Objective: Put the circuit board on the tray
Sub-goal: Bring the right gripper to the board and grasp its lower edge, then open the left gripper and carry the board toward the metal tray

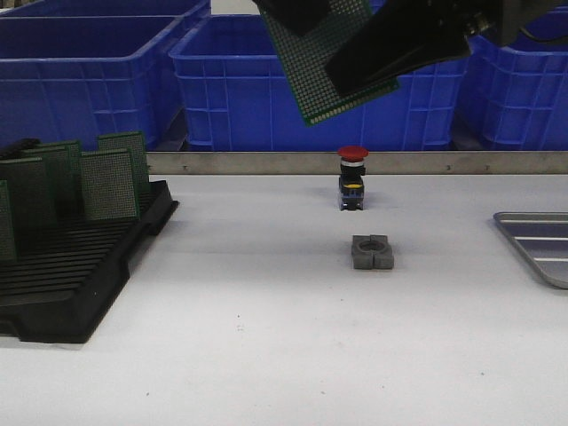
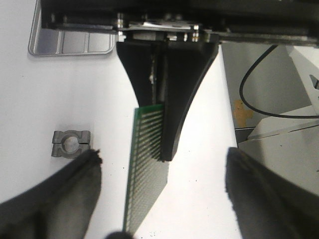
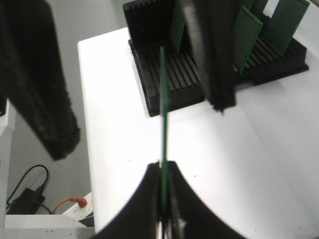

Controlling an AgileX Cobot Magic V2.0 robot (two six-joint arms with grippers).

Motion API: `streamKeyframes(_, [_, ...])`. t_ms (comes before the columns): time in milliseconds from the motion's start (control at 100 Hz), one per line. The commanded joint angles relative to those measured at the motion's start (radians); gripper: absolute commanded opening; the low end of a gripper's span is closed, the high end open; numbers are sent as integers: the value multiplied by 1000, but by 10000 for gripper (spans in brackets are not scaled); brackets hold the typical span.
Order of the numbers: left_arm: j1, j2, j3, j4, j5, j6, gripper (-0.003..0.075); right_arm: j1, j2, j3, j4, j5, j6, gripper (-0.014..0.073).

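A green perforated circuit board (image 1: pixel 306 80) hangs high over the middle of the table, tilted. My right gripper (image 1: pixel 355 75) reaches in from the upper right and is shut on it. In the right wrist view its fingers (image 3: pixel 163 167) clamp the board's edge (image 3: pixel 163 99). My left gripper (image 2: pixel 163 155) is open, with its fingers wide apart on either side of the board (image 2: pixel 147 174) and not touching it. In the front view only its dark tip (image 1: pixel 297 13) shows at the top. The silver ribbed tray (image 1: pixel 537 244) lies at the right table edge and also shows in the left wrist view (image 2: pixel 70 42).
A black slotted rack (image 1: pixel 80 266) with several upright green boards stands at the left. A red-capped push button (image 1: pixel 352 177) and a grey clamp block (image 1: pixel 372 252) sit mid-table. Blue crates (image 1: pixel 89 80) line the back behind a metal strip.
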Motion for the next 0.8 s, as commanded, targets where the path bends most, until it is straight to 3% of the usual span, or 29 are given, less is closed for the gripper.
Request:
streamKeyframes(0, [-7, -46, -27, -64, 44, -9, 621, -6, -32, -33, 39, 21, 1, -67])
streamKeyframes(110, [-7, -46, -27, -64, 44, -9, 622, -10, -54, -40, -49, 23, 39, -68])
streamKeyframes(290, [-7, -46, -27, -64, 44, -9, 622, -75, -105, -102, -240, 68, 246, -68])
streamKeyframes(470, [-7, -46, -27, -64, 44, -9, 622, -240, -132, -203, -366, 190, 486, -68])
streamKeyframes(790, [-7, -46, -27, -64, 44, -9, 622, -568, -80, -229, -367, 206, 678, -68])
